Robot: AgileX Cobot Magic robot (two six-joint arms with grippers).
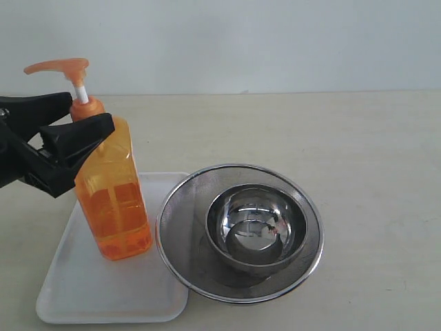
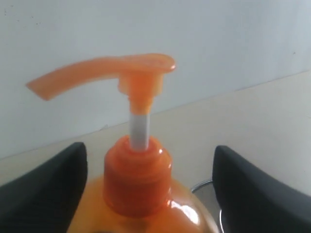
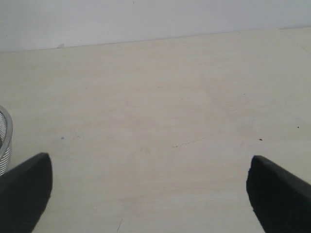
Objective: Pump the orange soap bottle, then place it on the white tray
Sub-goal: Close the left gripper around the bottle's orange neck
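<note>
The orange soap bottle [image 1: 114, 200] stands upright on the white tray [image 1: 103, 289], toward the tray's far side. Its pump head [image 1: 62, 67] is up on the white stem, spout pointing left. My left gripper [image 1: 88, 114] reaches in from the left at shoulder height and is open. Its black fingers [image 2: 48, 184] stand on either side of the bottle's collar [image 2: 138, 179], and table shows between the bottle and one finger. My right gripper [image 3: 150, 165] is open over bare table, holding nothing, and is out of the exterior view.
A round steel mesh strainer [image 1: 186, 214] sits just right of the tray, overlapping its right edge, with a steel bowl [image 1: 256, 227] inside it. The strainer's rim [image 3: 4, 141] shows at the edge of the right wrist view. A white wall runs behind the beige table [image 1: 372, 172].
</note>
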